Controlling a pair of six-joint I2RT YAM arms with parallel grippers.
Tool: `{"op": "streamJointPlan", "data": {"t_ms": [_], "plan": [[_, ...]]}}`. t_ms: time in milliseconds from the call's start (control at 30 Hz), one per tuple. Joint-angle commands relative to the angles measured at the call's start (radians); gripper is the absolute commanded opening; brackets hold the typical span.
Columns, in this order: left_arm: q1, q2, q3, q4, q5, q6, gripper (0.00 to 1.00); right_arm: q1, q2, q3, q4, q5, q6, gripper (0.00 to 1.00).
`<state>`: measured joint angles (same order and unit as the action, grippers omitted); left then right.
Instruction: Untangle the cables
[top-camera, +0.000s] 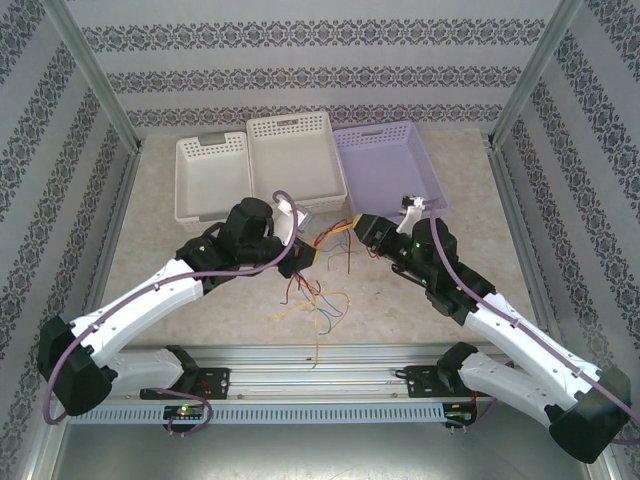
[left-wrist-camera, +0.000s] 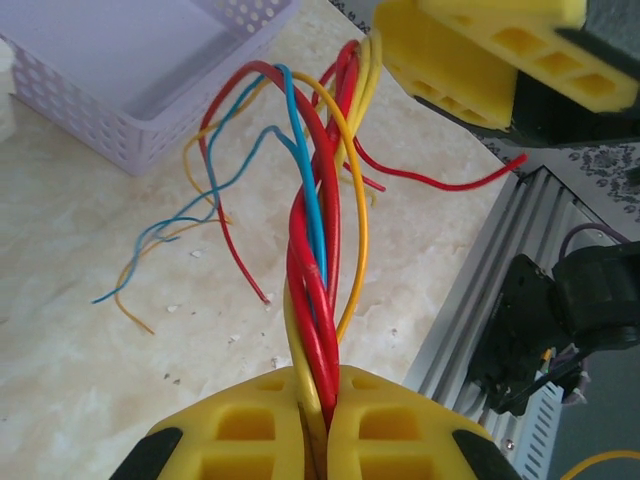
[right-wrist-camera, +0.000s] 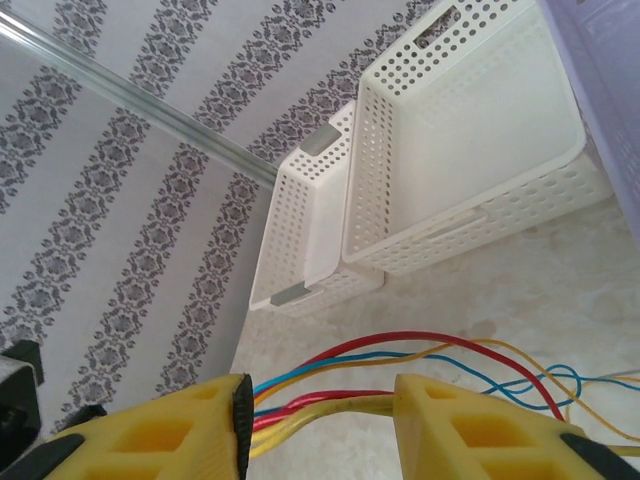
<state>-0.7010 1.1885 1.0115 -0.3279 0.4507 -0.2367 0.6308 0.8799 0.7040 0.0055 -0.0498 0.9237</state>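
The cables (top-camera: 332, 238), thin red, yellow and blue wires, stretch in a twisted bundle between my two grippers, and their loose ends trail down onto the table (top-camera: 315, 300). My left gripper (top-camera: 305, 256) is shut on the bundle; in the left wrist view the twisted cables (left-wrist-camera: 315, 230) run out from between its closed yellow fingers (left-wrist-camera: 318, 405). My right gripper (top-camera: 360, 228) is open. In the right wrist view the cables (right-wrist-camera: 380, 385) cross the wide gap of the right gripper (right-wrist-camera: 320, 420), from one fingertip (right-wrist-camera: 200, 425) to the other.
Two white baskets (top-camera: 213, 175) (top-camera: 295, 155) and a purple basket (top-camera: 390, 165) stand side by side at the back of the table. The aluminium rail (top-camera: 320, 365) runs along the near edge. My right gripper's yellow fingers (left-wrist-camera: 470, 50) sit close to the left gripper.
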Motion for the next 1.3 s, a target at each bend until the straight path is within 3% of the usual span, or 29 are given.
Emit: {"op": "streamJointPlan", "data": {"t_ms": [0,200,533,800,967,1267], "plan": [[-0.013,-0.058,-0.012,0.042,-0.084,0.013,0.00,0.005,-0.036,0.009,-0.089,0.010,-0.089,0.42],[-0.012,-0.104,-0.041,0.088,-0.205,-0.036,0.00,0.068,-0.143,-0.062,-0.080,-0.049,-0.179,0.40],[-0.012,-0.065,-0.008,0.086,-0.226,-0.062,0.00,0.202,-0.165,-0.137,0.048,-0.199,-0.264,0.57],[-0.011,-0.051,-0.006,0.110,-0.234,-0.091,0.00,0.276,-0.130,-0.159,0.084,-0.217,-0.322,0.57],[-0.013,-0.053,-0.029,0.138,-0.210,-0.112,0.00,0.283,-0.134,-0.127,-0.045,0.053,-0.318,0.51],[-0.028,-0.076,-0.091,0.163,-0.214,-0.131,0.00,0.188,-0.119,-0.077,0.102,0.096,-0.189,0.55]]}}
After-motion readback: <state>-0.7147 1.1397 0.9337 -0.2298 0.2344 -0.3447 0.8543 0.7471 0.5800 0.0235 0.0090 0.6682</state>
